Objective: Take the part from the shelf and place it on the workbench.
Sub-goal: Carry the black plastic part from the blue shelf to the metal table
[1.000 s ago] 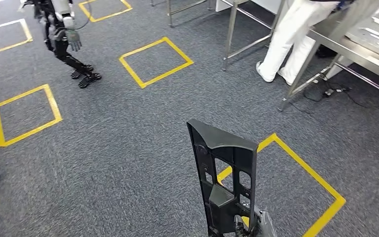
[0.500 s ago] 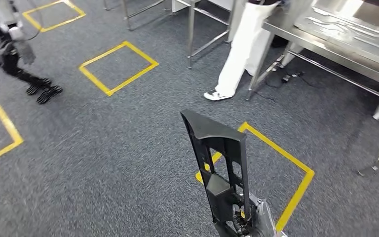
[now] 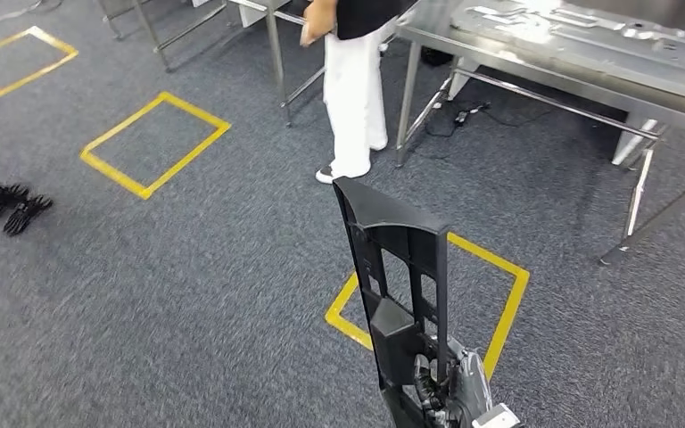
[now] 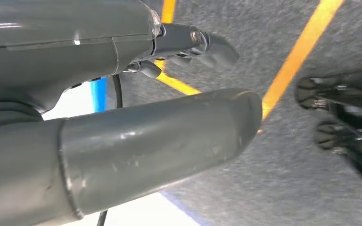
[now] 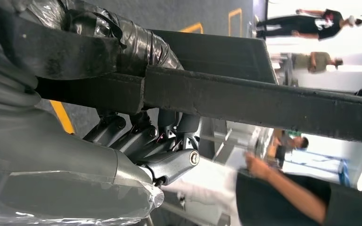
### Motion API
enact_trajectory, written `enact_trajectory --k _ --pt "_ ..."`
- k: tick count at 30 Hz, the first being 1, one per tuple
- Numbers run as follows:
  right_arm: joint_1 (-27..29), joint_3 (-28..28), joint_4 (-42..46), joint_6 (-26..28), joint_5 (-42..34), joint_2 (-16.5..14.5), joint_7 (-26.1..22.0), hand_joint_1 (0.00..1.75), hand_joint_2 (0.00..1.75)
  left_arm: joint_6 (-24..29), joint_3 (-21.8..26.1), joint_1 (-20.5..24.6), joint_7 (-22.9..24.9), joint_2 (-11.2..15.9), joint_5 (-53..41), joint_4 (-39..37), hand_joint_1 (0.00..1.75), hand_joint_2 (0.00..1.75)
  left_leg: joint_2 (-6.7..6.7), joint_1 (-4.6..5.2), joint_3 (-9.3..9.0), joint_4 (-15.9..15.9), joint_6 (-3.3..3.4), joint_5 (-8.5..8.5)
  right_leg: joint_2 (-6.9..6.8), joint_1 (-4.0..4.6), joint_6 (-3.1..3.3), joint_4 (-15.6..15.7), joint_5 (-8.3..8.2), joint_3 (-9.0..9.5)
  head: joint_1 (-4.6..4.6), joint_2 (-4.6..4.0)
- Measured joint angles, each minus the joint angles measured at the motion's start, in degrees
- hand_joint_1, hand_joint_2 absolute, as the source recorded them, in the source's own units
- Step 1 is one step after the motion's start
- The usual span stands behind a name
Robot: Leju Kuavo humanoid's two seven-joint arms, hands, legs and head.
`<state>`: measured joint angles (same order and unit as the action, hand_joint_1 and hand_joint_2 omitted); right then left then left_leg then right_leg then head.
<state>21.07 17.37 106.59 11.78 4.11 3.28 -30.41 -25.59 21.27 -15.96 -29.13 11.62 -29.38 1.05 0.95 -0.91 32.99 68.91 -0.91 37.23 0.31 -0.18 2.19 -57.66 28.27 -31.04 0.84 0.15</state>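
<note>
Black part (image 3: 399,285) stands upright in right hand (image 3: 450,392).

The left hand (image 4: 136,117) has a thick, smooth grey thumb, scuffed, under a glossy grey cover, with darker metal fingers (image 4: 193,42) and a visible screw. The right hand (image 5: 122,141) has black fingers (image 5: 136,136) and clear plastic wrap.

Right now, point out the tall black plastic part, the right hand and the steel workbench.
tall black plastic part (image 3: 392,259): head view, upper frame.
right hand (image 3: 446,392): head view, dark fingers.
steel workbench (image 3: 535,55): head view, front edge.
</note>
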Motion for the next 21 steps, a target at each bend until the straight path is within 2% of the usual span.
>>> enact_trajectory --k 1,2,3,4,5,6,8,9,10,11,12,13,14,15,16,17,18,19,21 --pt "-0.17 0.39 -0.02 0.09 -0.02 0.1 0.09 1.75 1.75 -0.15 -0.03 -0.18 0.11 0.08 0.02 -0.1 0.0 0.0 -0.43 0.0 1.75 3.29 -0.11 0.95 0.8 0.0 0.03 -0.06 -0.02 -0.01 -0.01 0.01" --pt "-0.24 0.74 -0.05 0.25 -0.05 0.23 0.15 1.75 1.75 -0.28 -0.04 -0.29 0.18 0.15 0.03 -0.19 0.0 0.0 -0.58 -0.01 2.74 4.78 -0.18 0.72 1.6 0.0 0.03 -0.13 -0.01 0.02 -0.01 0.01" --pt "-0.28 1.06 -0.08 0.41 -0.08 0.36 0.2 1.75 1.75 -0.37 -0.05 -0.35 0.18 0.2 0.05 -0.25 0.0 0.0 -0.7 -0.03 2.64 3.88 -0.19 -0.74 2.42 -0.01 -0.02 -0.25 0.03 0.06 -0.01 0.0" --pt "-0.34 1.35 -0.1 0.55 -0.1 0.46 0.24 1.75 1.75 -0.43 -0.05 -0.41 0.18 0.28 0.08 -0.27 0.0 0.0 -1.07 -0.09 1.56 0.92 -0.14 -3.0 3.24 -0.03 -0.11 -0.42 0.1 0.11 -0.01 0.0" --pt "-0.43 1.59 -0.11 0.63 -0.12 0.55 0.25 1.75 1.75 -0.44 -0.05 -0.48 0.17 0.34 0.1 -0.28 0.0 0.0 -2.33 -0.2 -0.06 -3.2 -0.03 -5.25 4.03 -0.09 -0.27 -0.66 0.21 0.06 -0.01 -0.01" --pt "-0.55 1.79 -0.11 0.66 -0.13 0.61 0.25 1.75 1.75 -0.45 -0.05 -0.55 0.18 0.4 0.11 -0.34 0.0 0.0 -3.92 -0.3 -1.54 -6.93 0.09 -6.75 4.81 -0.06 -0.51 -1.0 0.36 -0.1 0.0 -0.01" --pt "-0.73 2.06 -0.11 0.67 -0.15 0.72 0.25 1.75 1.75 -0.47 -0.05 -0.65 0.19 0.52 0.13 -0.54 0.0 0.0 -6.05 -0.32 -3.01 -10.7 0.4 -7.61 6.27 -0.13 -1.16 -1.42 0.44 -0.64 0.0 0.0" --pt "-0.78 2.15 -0.13 0.7 -0.16 0.8 0.25 1.75 1.75 -0.48 -0.05 -0.65 0.2 0.61 0.13 -0.63 0.0 0.0 -5.84 -0.18 -3.11 -10.87 0.59 -7.49 7.0 -0.19 -1.56 -1.45 0.33 -0.87 0.0 0.01" --pt "-0.79 2.22 -0.13 0.78 -0.2 0.91 0.27 1.75 1.75 -0.49 -0.06 -0.65 0.21 0.69 0.13 -0.68 0.0 0.0 -5.06 -0.22 -3.18 -11.01 0.94 -7.65 7.68 -0.27 -1.96 -1.38 0.15 -1.05 -0.01 0.01" --pt "-0.75 2.29 -0.14 0.87 -0.27 1.05 0.3 1.75 1.75 -0.5 -0.07 -0.62 0.22 0.77 0.14 -0.68 0.0 0.0 -4.24 -0.27 -3.33 -11.25 1.31 -7.83 7.41 -0.28 -2.29 -1.62 0.26 -1.23 0.01 0.01" --pt "-0.78 2.39 -0.15 0.98 -0.36 1.21 0.35 1.75 1.75 -0.51 -0.07 -0.63 0.22 0.81 0.18 -0.68 0.0 0.0 -3.38 -0.37 -3.46 -11.52 1.72 -8.02 6.19 -0.2 -2.56 -2.56 0.93 -1.7 0.01 0.01" --pt "-0.88 2.52 -0.17 1.09 -0.46 1.37 0.44 1.75 1.75 -0.56 -0.06 -0.68 0.22 0.8 0.26 -0.7 0.0 0.0 -2.48 -0.47 -3.53 -11.77 2.07 -8.18 4.37 -0.1 -2.8 -4.6 2.29 -2.65 0.02 0.0" --pt "-0.98 2.65 -0.2 1.17 -0.55 1.51 0.56 1.75 1.75 -0.61 -0.05 -0.76 0.26 0.78 0.34 -0.73 0.0 0.0 -1.55 -0.38 -3.56 -11.84 2.27 -8.2 2.26 -0.11 -2.99 -7.7 4.18 -4.1 0.03 0.0" --pt "-1.11 2.78 -0.25 1.32 -0.64 1.63 0.71 1.75 1.75 -0.69 -0.05 -0.87 0.29 0.74 0.42 -0.76 0.0 0.0 -0.68 -0.31 -3.49 -11.84 2.4 -8.16 0.89 -0.16 -3.19 -11.47 6.18 -5.91 0.03 0.0" --pt "-1.18 2.91 -0.33 1.51 -0.75 1.77 0.86 1.75 1.75 -0.79 -0.05 -0.96 0.34 0.72 0.5 -0.78 0.0 0.0 0.23 -0.25 -3.41 -11.83 2.43 -8.09 0.26 -0.29 -3.37 -14.94 7.62 -7.57 0.03 0.0" --pt "-1.18 3.03 -0.41 1.69 -0.85 1.89 0.98 1.75 1.75 -0.89 -0.05 -0.98 0.39 0.72 0.56 -0.79 0.0 0.0 1.11 -0.21 -3.37 -11.81 2.43 -8.0 0.02 -0.43 -3.5 -16.96 8.05 -8.52 0.02 0.0" --pt "-1.17 3.15 -0.48 1.85 -0.94 2.02 1.06 1.75 1.75 -0.99 -0.05 -0.95 0.42 0.72 0.61 -0.79 0.0 0.0 1.95 -0.21 -3.4 -11.8 2.38 -7.89 -0.13 -0.52 -3.56 -16.94 7.4 -8.41 0.03 0.0" --pt "-1.18 3.27 -0.52 1.92 -1.0 2.13 1.11 1.75 1.75 -1.08 -0.05 -0.88 0.45 0.72 0.66 -0.79 0.0 0.0 2.72 -0.2 -3.54 -11.8 2.28 -7.74 -0.44 -0.58 -3.53 -14.55 5.78 -7.04 0.03 0.0" --pt "-1.24 3.47 -0.54 1.95 -1.03 2.33 1.15 1.75 1.75 -1.2 -0.05 -0.76 0.5 0.7 0.74 -0.79 0.0 0.0 4.09 -0.1 -4.1 -11.79 1.91 -7.4 -2.4 -0.38 -3.06 -6.4 2.28 -2.43 0.02 0.0"
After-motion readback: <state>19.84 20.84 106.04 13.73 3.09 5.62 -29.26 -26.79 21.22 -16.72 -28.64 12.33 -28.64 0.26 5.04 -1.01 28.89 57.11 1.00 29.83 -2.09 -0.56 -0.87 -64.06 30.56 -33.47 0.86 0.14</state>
